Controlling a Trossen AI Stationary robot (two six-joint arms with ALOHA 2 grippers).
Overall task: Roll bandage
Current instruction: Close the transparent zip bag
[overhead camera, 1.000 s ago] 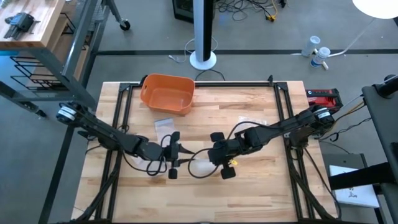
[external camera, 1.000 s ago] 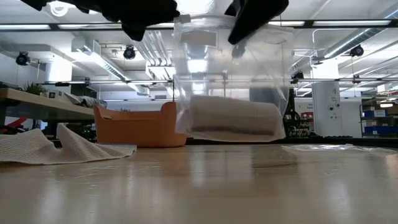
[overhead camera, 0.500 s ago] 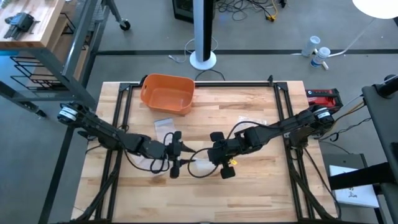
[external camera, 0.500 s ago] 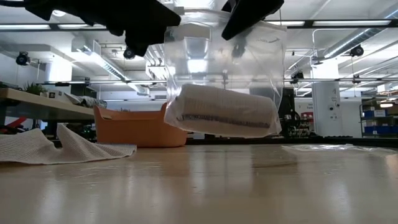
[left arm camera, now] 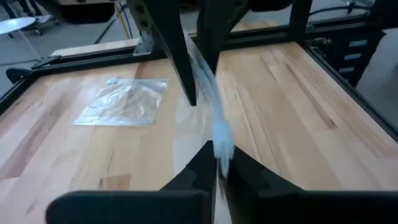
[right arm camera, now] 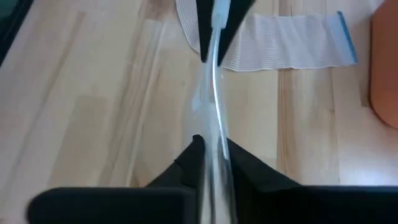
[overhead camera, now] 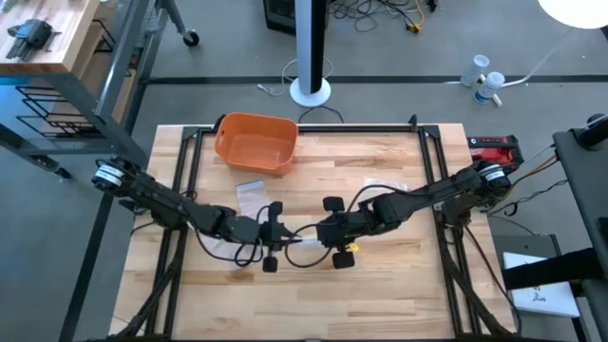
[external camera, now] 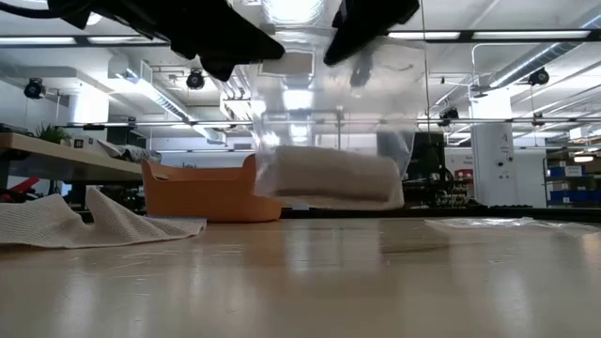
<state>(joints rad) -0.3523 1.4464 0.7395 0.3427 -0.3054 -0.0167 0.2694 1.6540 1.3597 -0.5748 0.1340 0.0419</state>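
Bagged roll (external camera: 327, 176) lower, level again

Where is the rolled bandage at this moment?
The rolled bandage sits inside a clear plastic bag held above the table between the left gripper and the right gripper, near the table's centre, in front of the orange bin.

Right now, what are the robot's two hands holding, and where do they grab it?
A clear plastic bag with a rolled white bandage inside, held off the table by its top edge: left gripper and right gripper each pinch it.
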